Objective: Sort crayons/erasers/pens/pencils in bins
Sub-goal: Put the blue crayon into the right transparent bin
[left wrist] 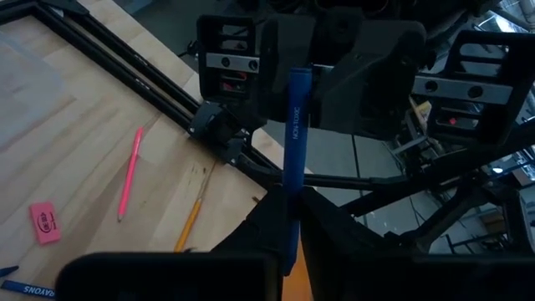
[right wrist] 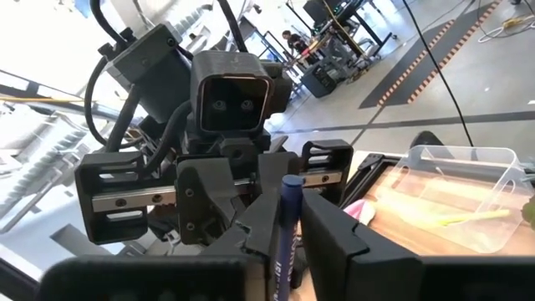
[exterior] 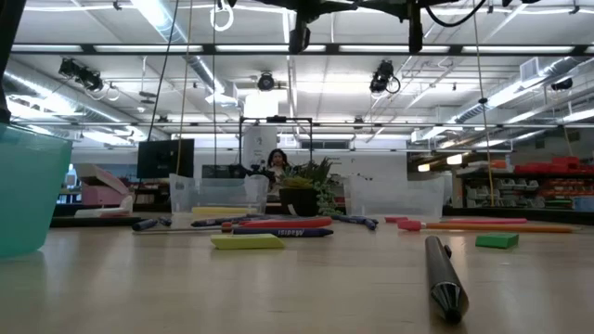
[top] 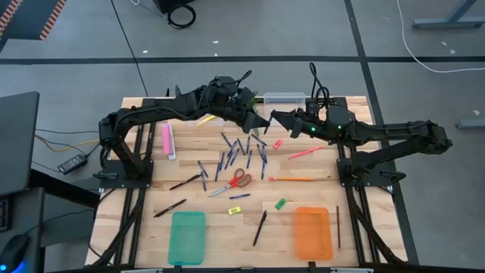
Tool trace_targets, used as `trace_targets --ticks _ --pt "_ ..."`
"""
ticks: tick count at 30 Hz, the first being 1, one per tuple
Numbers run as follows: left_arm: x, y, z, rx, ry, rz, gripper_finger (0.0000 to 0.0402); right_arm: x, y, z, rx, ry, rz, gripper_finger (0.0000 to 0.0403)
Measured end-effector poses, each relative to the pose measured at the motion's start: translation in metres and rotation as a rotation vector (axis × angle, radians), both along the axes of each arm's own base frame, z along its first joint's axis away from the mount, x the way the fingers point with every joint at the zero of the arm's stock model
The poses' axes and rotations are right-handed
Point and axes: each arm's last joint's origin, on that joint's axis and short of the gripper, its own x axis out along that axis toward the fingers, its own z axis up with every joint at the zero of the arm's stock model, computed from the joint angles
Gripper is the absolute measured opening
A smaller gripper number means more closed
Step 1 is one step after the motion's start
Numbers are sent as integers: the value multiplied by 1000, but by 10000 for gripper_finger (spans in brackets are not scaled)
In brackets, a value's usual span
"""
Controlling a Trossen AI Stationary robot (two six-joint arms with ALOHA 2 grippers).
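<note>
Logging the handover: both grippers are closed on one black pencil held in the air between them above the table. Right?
Not a black pencil: the left gripper is shut on a blue pen and the right gripper is still part open around it, as both wrist views show. The rest stands.

Light wood table, clear plastic bins.

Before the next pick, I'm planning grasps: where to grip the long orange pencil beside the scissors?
Mid-shaft of the orange pencil, from straight above, closing across its length: it lies flat and thin, alone, clear of the scissors.
</note>
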Motion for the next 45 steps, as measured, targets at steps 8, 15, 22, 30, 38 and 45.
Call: trace_targets --ticks 8,15,22,30,38,45 --pt "0 0 0 -1 3 1 31 0 0 0 28 -12 5 116" --pt "0 0 0 0 2 1 29 0 0 0 30 -12 4 106" --pt "0 0 0 0 2 1 34 2 -2 -2 41 -4 -5 100" --pt "1 -2 -1 -1 4 -3 26 11 -3 -10 75 15 -6 102" --pt "1 -4 -2 -6 20 -9 36 12 -3 -9 56 9 -6 78" --pt "1 -4 -3 -3 23 -9 28 12 -3 -9 31 14 -8 35"
